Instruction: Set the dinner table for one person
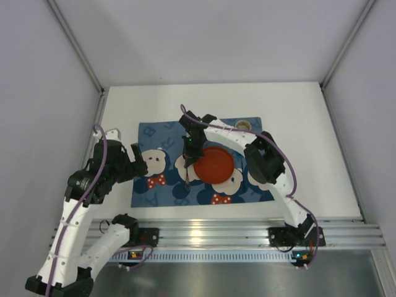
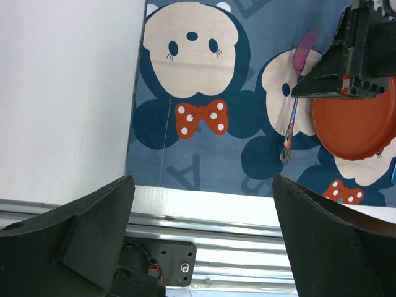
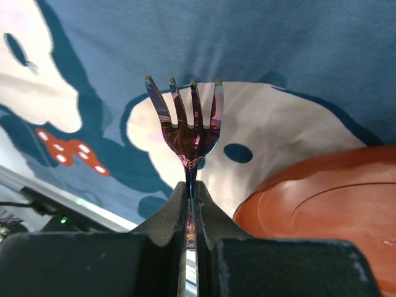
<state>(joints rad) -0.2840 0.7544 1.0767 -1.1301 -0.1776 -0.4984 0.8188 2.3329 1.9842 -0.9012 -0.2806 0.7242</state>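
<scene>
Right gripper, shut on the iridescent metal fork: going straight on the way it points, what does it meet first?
Probably the blue cartoon-printed cloth placemat, on a pale face patch just beside the round red plate. The tines of the fork would touch first. Depth is unclear.

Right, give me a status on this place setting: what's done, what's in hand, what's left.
Done: the blue placemat lies on the dinner table with the red plate on it. A small round item sits at the mat's far corner.
In hand: the right tool is shut on the fork, held just left of the plate. The left tool is open and empty.
Left: laying the fork down beside the plate.
</scene>
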